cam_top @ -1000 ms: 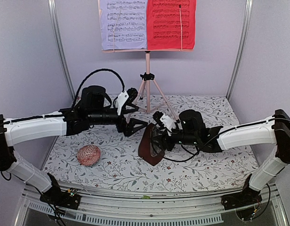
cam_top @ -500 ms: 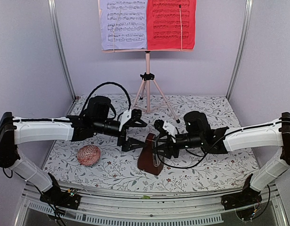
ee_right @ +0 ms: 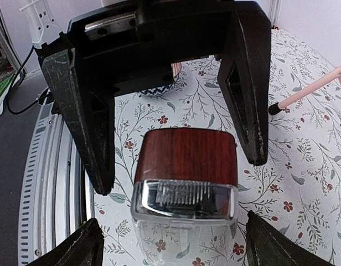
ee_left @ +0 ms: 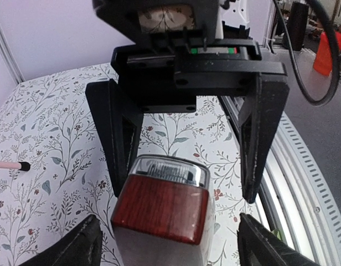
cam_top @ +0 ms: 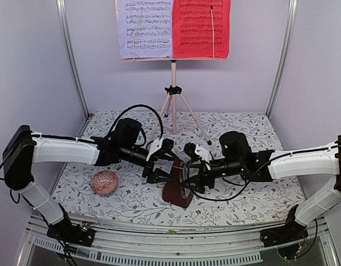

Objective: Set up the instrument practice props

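Observation:
The dark red-brown metronome (cam_top: 175, 191) stands upright on the floral table cloth, its clear front cover facing my right wrist camera. My left gripper (cam_top: 162, 162) is open just left of its top, and my right gripper (cam_top: 189, 169) is open just right of it. Neither touches it. In the left wrist view the metronome (ee_left: 159, 208) rises between my own fingertips (ee_left: 82, 246). The right wrist view has the metronome (ee_right: 184, 160) the same way. At the back stands the pink tripod music stand (cam_top: 173, 83) with a lavender page (cam_top: 144, 27) and a red page (cam_top: 201, 27).
A pink patterned ball (cam_top: 104, 183) lies left of the metronome. The stand's legs (cam_top: 187, 119) spread behind the grippers. Pale walls close in three sides, and a metal rail (cam_top: 170, 230) runs along the near edge.
The right gripper set the tilted metronome upright on the cloth and opened off it. The left arm came down and in toward the metronome from the left.

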You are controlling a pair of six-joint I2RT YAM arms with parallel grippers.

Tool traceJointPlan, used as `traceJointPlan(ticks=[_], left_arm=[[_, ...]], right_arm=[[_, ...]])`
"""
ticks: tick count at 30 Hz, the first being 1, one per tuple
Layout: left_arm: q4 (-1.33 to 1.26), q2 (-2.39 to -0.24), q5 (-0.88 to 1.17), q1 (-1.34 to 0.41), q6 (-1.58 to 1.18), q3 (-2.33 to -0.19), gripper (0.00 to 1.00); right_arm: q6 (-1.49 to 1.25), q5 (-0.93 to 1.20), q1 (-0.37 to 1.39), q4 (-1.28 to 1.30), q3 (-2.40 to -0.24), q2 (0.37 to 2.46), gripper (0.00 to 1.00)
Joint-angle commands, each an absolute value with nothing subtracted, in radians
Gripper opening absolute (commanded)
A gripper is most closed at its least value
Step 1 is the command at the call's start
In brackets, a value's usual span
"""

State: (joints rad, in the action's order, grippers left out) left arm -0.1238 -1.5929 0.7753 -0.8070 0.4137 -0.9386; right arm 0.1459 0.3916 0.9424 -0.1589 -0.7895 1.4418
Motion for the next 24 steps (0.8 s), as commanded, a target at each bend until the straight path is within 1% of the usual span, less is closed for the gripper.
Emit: traceJointPlan(ticks=[1,5,15,19,24], left_arm=[[-0.097,-1.626,0.792,-0.818,0.446,-0.982,0.83],[-0.087,-1.637,0.783,-0.821,0.456,-0.987,0.77],[-0.091,-1.658,0.748,-0.825,0.470,-0.979,0.67],[-0.095,-1.666,0.741,-0.825,0.468,-0.980,0.60],[-0.095,-1.672,0.730,-0.825,0.471,-0.978,0.53]], right_arm=[[0.137,0.364,0.947,-0.143,-0.773,1.430,0.88],[0.138,0.362,0.948,-0.150,-0.781,1.443,0.87],[0.147,0.354,0.947,-0.151,-0.812,1.487,0.76],[0.146,0.344,0.947,-0.163,-0.806,1.486,0.72],[0.138,0.328,0.948,-0.185,-0.807,1.486,0.72]])
